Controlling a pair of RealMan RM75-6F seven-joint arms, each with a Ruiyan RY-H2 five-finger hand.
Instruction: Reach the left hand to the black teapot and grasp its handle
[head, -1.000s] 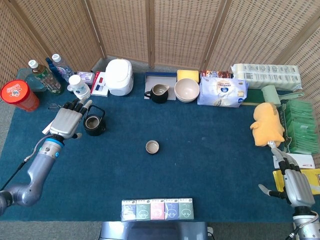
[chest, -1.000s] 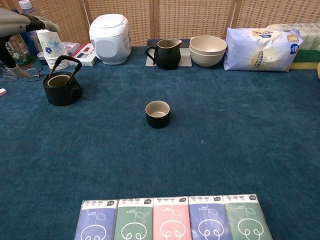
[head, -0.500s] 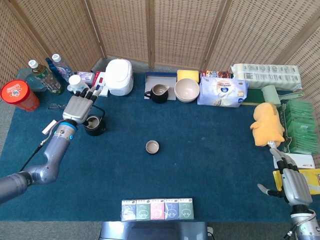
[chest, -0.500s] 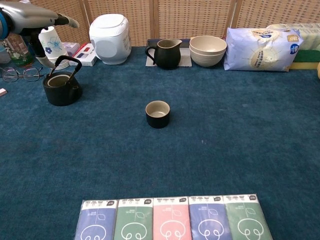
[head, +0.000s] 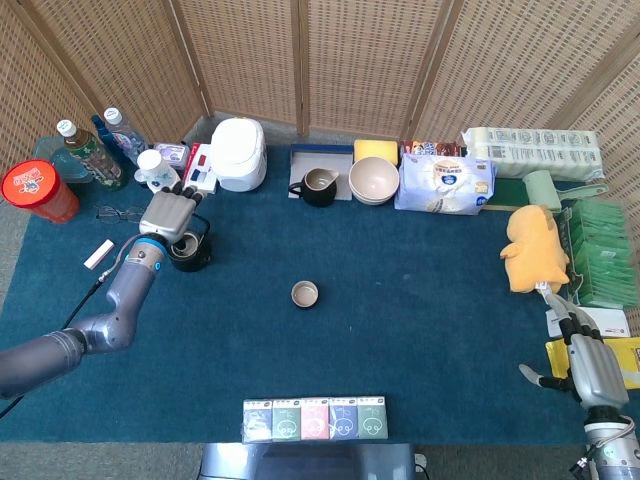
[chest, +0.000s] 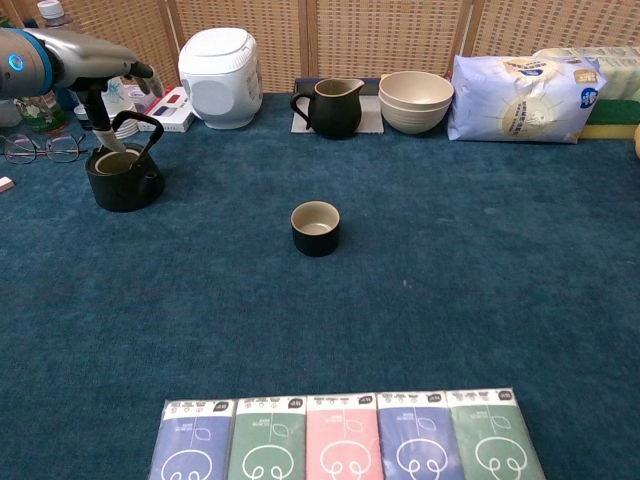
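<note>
The black teapot (head: 190, 252) stands on the blue cloth at the left, lid off, with its hoop handle (chest: 136, 123) upright. My left hand (head: 167, 212) is right above it, back facing up. In the chest view the left hand (chest: 92, 62) hovers over the handle with the fingers stretched out past it. Its thumb (chest: 101, 128) points down just left of the hoop. I see no grip on the handle. My right hand (head: 587, 368) rests at the far lower right, fingers spread, holding nothing.
Behind the teapot are stacked paper cups (head: 156, 171), bottles (head: 92, 150) and glasses (chest: 40, 148). A small black cup (chest: 315, 227) sits mid-table. A rice cooker (chest: 219, 63), black pitcher (chest: 332, 106) and bowls (chest: 415, 100) line the back. Tissue packets (chest: 345, 438) lie at the front edge.
My left hand has swung right and toward the back of the table and now covers the teapot's handle, with the thumb lowered beside it. The teapot and right hand have barely moved.
</note>
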